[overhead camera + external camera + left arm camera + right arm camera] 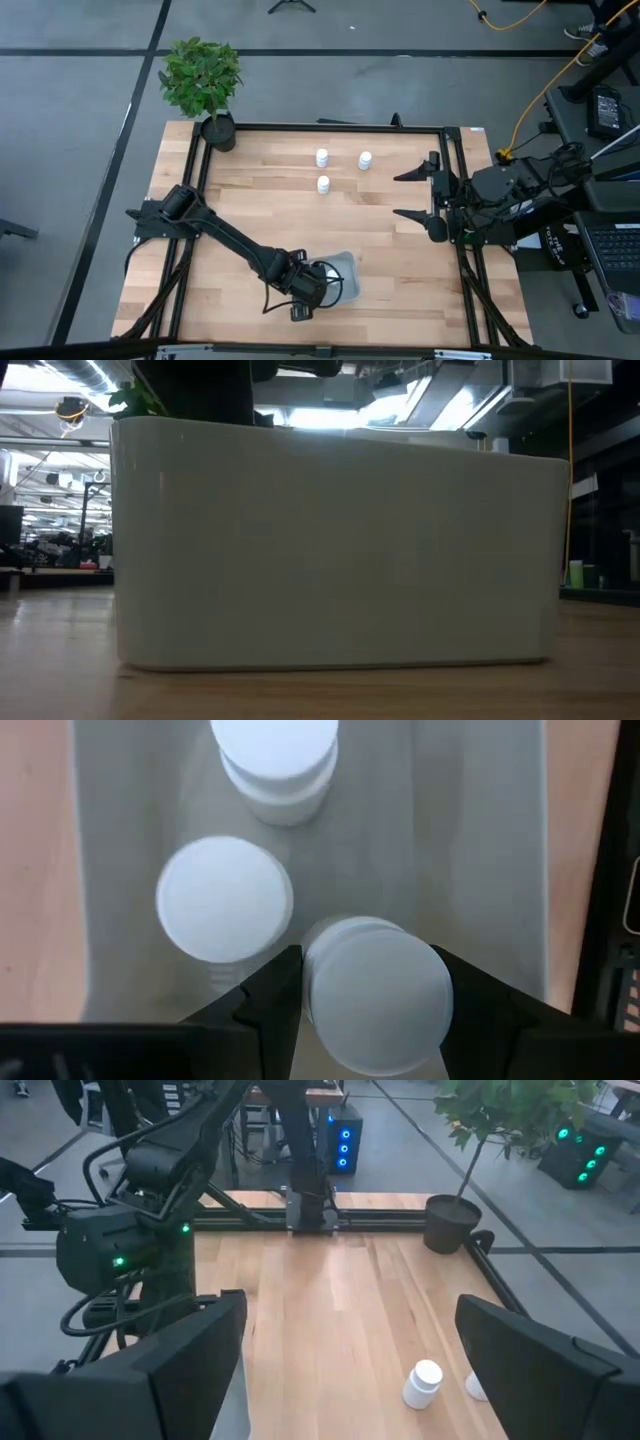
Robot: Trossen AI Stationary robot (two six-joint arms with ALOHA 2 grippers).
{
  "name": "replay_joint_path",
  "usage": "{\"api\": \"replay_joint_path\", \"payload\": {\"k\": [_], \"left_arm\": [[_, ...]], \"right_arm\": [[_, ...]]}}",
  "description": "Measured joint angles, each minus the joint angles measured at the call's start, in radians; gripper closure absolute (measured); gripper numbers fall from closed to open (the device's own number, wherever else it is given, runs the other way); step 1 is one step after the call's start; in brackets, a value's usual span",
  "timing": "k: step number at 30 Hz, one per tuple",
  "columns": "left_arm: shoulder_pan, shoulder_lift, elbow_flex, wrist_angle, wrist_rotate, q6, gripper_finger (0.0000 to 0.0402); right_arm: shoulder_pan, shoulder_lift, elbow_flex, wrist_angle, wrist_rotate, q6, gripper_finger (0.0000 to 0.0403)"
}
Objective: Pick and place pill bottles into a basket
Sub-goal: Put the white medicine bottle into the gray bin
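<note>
White pill bottle [375, 995] sits gripped by left gripper [370, 1010] inside basket [500, 870].

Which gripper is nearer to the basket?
Left. The left gripper is over the basket, around a pill bottle; the right gripper waits at the table's right edge.

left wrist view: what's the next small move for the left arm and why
Probably open the jaws and let go. The left gripper holds a pill bottle inside the basket, beside two others, so it looks ready to drop. The right gripper waits.
</note>
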Motion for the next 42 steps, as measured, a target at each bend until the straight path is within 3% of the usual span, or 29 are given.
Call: {"api": "replay_joint_path", "payload": {"k": [7, 14, 22, 37, 42], "left_arm": [[0.0, 0.004, 0.0, 0.006, -0.003, -0.016, 0.0221], [0.003, 0.004, 0.0, 0.006, 0.02, -0.049, 0.012], [0.004, 0.0, 0.005, -0.009, 0.053, -0.075, 0.0071], [0.007, -0.002, 0.315, -0.438, 0.038, 0.052, 0.0064], [0.026, -0.002, 0.434, -0.525, 0.024, 0.084, 0.0065]], "right_arm": [[0.0, 0.0, 0.0, 0.0, 0.001, -0.02, 0.004], [0.0, 0.0, 0.0, 0.0, 0.001, -0.02, 0.004], [0.0, 0.0, 0.0, 0.0, 0.001, -0.02, 0.004], [-0.001, 0.001, -0.001, -0.031, 0.0, -0.073, 0.004], [-0.102, 0.001, -0.001, -0.126, 0.013, -0.016, 0.004]]}}
